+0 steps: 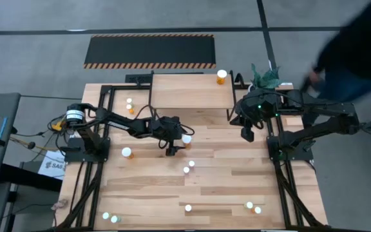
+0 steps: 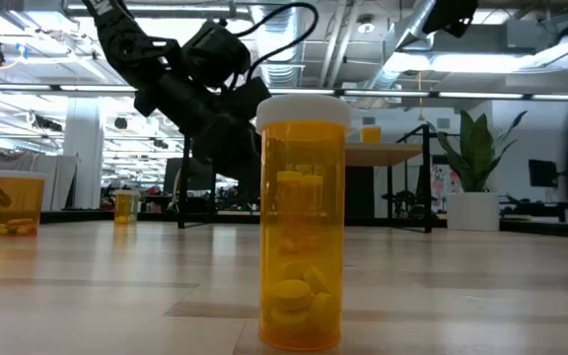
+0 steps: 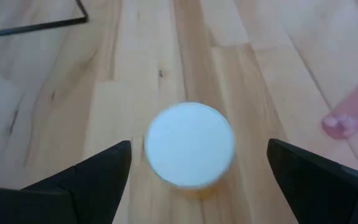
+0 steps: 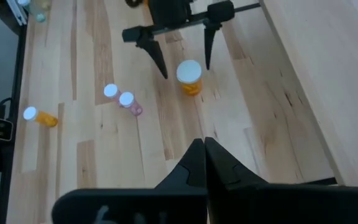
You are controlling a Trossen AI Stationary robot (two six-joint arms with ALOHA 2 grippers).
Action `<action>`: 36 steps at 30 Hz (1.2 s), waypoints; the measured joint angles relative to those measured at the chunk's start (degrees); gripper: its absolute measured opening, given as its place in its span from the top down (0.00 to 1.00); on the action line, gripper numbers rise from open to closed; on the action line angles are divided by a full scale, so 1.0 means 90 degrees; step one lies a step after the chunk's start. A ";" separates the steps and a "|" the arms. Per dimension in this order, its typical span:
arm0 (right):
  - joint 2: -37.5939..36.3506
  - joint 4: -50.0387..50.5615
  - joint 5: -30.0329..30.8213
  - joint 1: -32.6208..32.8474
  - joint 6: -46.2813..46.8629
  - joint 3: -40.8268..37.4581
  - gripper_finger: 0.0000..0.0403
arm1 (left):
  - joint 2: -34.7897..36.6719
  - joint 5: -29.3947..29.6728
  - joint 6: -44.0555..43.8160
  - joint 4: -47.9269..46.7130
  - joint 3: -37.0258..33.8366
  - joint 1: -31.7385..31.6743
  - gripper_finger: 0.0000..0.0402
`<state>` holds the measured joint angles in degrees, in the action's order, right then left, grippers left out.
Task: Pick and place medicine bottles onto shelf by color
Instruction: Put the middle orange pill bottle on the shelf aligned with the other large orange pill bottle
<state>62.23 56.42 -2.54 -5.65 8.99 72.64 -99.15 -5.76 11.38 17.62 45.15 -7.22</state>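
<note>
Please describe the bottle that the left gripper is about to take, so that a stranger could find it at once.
Find the left gripper, open at the middle of the wooden table. The orange bottle stands upright between its fingers, white cap up. The two pink bottles nearby stand outside the fingers.

An orange cylindrical medicine bottle with a white round cap stood upright at the table's middle. Two pinkish white-capped bottles stood near it. One orange bottle stood on the small light-wood, black-legged shelf. Others lay scattered across the table.
</note>
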 joint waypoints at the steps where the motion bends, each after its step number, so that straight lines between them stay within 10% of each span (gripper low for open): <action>1: 0.0009 0.0011 -0.0010 0.0000 0.0000 0.0000 0.99 | -0.0006 0.0004 -0.0057 0.0037 0.0000 -0.0016 0.09; 36: 0.0134 0.0032 -0.0045 -0.0140 -0.0165 0.0000 0.98 | -0.0275 -0.0282 -0.0683 0.0747 0.0005 -0.0071 0.24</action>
<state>63.44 56.71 -2.94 -6.91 7.51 72.64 -101.62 -8.30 5.23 24.34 45.19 -7.86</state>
